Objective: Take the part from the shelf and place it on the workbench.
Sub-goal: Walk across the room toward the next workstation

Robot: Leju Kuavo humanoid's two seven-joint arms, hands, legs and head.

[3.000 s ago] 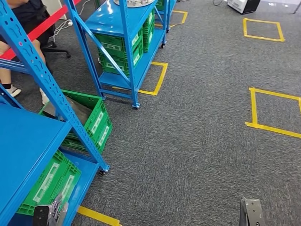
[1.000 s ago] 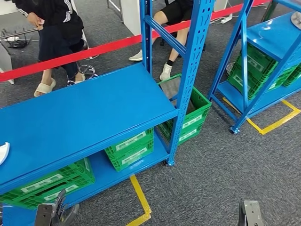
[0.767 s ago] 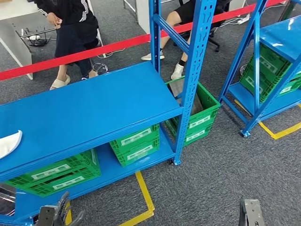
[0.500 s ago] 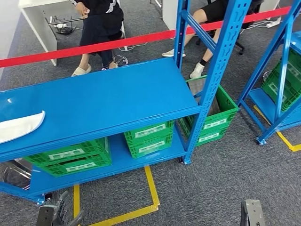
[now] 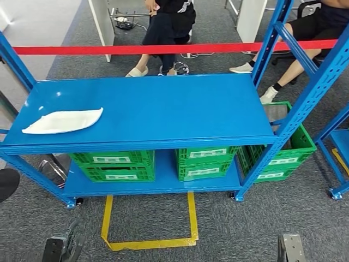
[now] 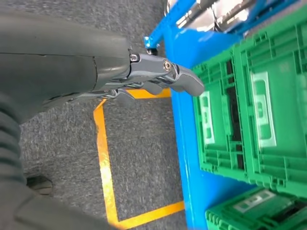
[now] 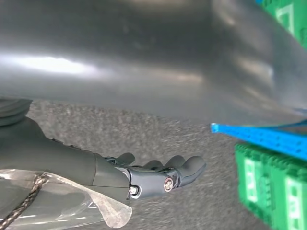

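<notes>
Nearest, at the bottom of the head view, the left robot hand [image 5: 61, 248] hangs low over the grey carpet [image 5: 247, 229], fingers loosely extended and apart, holding nothing; its wrist view shows the same empty hand beside a strip of yellow floor tape [image 6: 105, 163]. The right robot hand [image 7: 159, 175] also hangs with its fingers stretched out and slightly spread, nothing in them.

Just ahead, a yellow tape rectangle [image 5: 150, 243] marks the carpet in front of the blue shelf [image 5: 164, 136]. On the shelf's bottom level stand green crates [image 5: 113, 165], two stacks side by side, and another green crate [image 5: 284, 155] sits on the floor just beyond the shelf's right post.

The part [image 5: 64, 120], a long, flat white piece, lies on the shelf's upper level near its left end, well apart from both hands.

Behind the shelf a red barrier tape [image 5: 123, 49] runs across, and beyond it two seated people [image 5: 168, 27] show by their legs and shoes.
</notes>
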